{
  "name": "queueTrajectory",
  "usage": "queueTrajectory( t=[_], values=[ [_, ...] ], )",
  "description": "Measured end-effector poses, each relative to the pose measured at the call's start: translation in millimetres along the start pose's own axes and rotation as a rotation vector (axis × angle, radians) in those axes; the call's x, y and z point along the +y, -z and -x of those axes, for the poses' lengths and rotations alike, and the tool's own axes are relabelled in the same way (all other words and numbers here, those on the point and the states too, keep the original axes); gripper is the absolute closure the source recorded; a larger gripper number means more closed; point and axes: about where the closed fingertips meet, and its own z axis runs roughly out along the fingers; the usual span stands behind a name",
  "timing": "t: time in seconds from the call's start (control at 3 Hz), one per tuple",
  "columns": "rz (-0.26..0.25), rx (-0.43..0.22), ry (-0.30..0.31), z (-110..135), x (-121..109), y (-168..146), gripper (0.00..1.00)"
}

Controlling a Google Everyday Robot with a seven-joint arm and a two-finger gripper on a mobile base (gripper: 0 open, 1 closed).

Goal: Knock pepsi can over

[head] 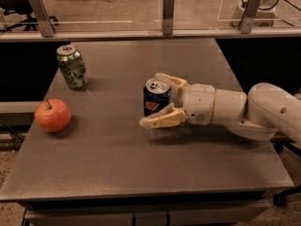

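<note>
— What stands on the grey table [117, 173], far left?
— A green patterned can [71, 66], upright, silver top up.
— And nearer?
— A red apple [52, 115] by the left edge, stem up, apart from that can. Behind the table a rail [117, 33] carries three posts [168, 12].

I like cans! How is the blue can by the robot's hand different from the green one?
The pepsi can is dark blue; the green can is green and patterned. The pepsi can stands in the middle at the gripper; the green can stands alone, far left. Both are upright.
</note>
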Motion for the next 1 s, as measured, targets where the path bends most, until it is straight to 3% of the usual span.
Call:
queueTrajectory(
  t=[0.33,0.67,1.0],
  values=[
    [0.004,-0.001,0.001,1,1,-2,0.41],
    [0.031,0.065,-0.018,15,7,-8,0.72],
    [0.051,0.293,0.057,35,8,-17,0.96]
  ],
)
